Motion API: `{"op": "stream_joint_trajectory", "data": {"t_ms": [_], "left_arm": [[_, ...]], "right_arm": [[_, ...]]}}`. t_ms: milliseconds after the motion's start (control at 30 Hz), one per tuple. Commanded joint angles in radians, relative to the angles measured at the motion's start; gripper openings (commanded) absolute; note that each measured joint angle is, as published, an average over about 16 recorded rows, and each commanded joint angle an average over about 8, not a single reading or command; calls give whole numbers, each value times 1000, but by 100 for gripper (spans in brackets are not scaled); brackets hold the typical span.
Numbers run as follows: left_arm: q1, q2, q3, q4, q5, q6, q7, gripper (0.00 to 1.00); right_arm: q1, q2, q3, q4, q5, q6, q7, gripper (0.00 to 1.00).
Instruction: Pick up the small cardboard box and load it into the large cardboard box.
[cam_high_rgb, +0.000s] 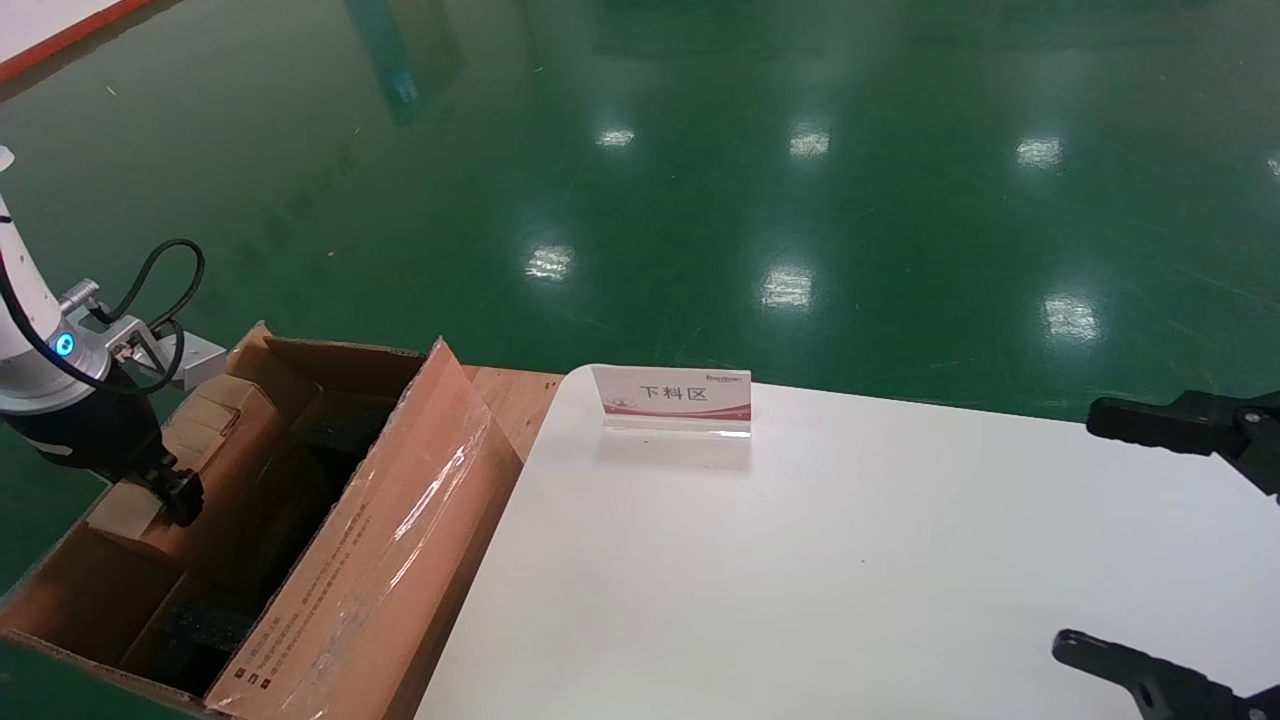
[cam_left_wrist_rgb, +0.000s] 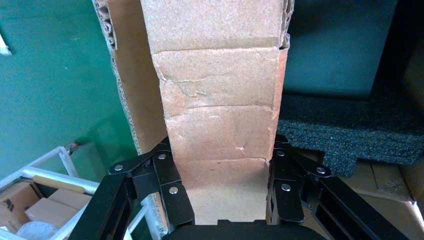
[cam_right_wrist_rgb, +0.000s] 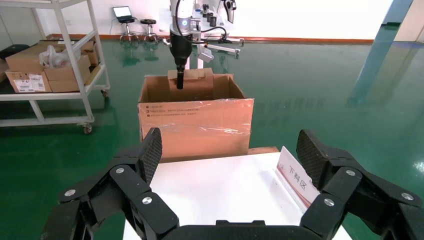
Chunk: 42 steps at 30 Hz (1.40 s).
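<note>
Nearly done: left gripper (cam_left_wrist_rgb: 220, 200) pinches the small box (cam_left_wrist_rgb: 220, 125) inside the big carton (cam_high_rgb: 390, 540); only release remains. Right gripper (cam_right_wrist_rgb: 230, 165) hangs spread over the table (cam_high_rgb: 800, 560).

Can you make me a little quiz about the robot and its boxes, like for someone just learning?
1. True or false: the left gripper is shut on the small cardboard box.
2. Where is the small cardboard box now?
A) lying on the white table
B) held over the inside of the large cardboard box
C) on the green floor
3. Fill in the gap: the right gripper is ____ and holds nothing, hovering over the table by the sign.

Key:
1. True. Its fingers press both sides of the box.
2. B.
3. open.
</note>
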Motion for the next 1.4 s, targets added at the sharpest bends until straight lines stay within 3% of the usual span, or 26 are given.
{"op": "stream_joint_trajectory", "data": {"t_ms": [33,100,1100,1400], "left_arm": [[0,0,0,0,0,0,0,96],[0,0,0,0,1,0,0,100],[-4,-1,-2,-4,1,-4,3,100],[-127,-46,-41,-114,-10,-48,80,100]], "right_arm": [[0,0,0,0,0,0,0,100],[0,0,0,0,0,0,0,100],[0,0,0,0,0,0,0,100],[0,0,0,-1,0,0,0,100]]}}
